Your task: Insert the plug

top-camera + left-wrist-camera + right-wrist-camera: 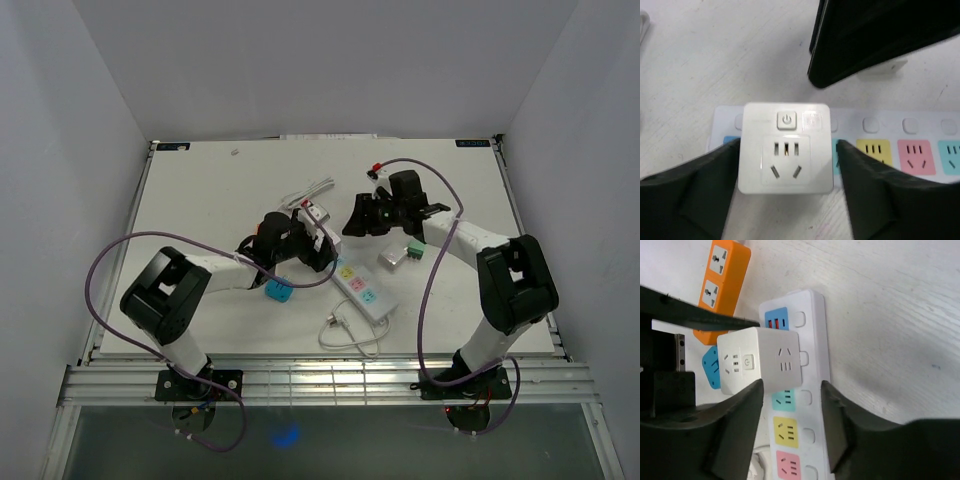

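A white cube plug adapter [786,150] with a power button sits on the socket next to the blue end of the white power strip [890,131], which has coloured sockets. My left gripper [788,145] is open around the cube, the left finger at its side and a thin gap on the right. In the right wrist view the cube [765,357] stands on the strip [815,340]. My right gripper [791,387] is open in the air to the right of the strip's far end, holding nothing. In the top view only the left gripper is at the strip's far end [365,285].
An orange socket block [725,285] and a blue adapter [712,367] lie beside the strip. The blue adapter also shows in the top view [278,291]. A white-and-green adapter [400,255] lies right of the strip. The strip's white cord [350,335] coils near the front.
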Available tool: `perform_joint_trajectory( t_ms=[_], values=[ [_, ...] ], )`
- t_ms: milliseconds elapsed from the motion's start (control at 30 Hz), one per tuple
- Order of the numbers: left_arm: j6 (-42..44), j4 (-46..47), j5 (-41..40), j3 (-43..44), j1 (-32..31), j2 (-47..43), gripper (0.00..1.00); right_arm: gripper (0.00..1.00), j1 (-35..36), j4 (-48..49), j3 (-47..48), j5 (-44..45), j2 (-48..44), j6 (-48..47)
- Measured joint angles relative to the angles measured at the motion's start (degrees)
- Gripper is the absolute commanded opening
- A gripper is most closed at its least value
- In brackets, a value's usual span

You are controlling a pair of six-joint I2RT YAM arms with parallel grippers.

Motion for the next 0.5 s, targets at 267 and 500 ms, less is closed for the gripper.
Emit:
perform_joint_trajectory(
  t_ms=[267,500],
  values=[
    [-5.9,-0.4,-1.2,-7.6,-0.3,-5.2,0.98,0.97,-1.9,-1.2,-7.3,2.9,-14.0,-3.3],
    [-11.3,0.7,-3.7,-12.7,-0.3,-17.2,0.98,0.89,-1.8,0.0,-15.4,3.5,-22.5,-8.5]
  ],
)
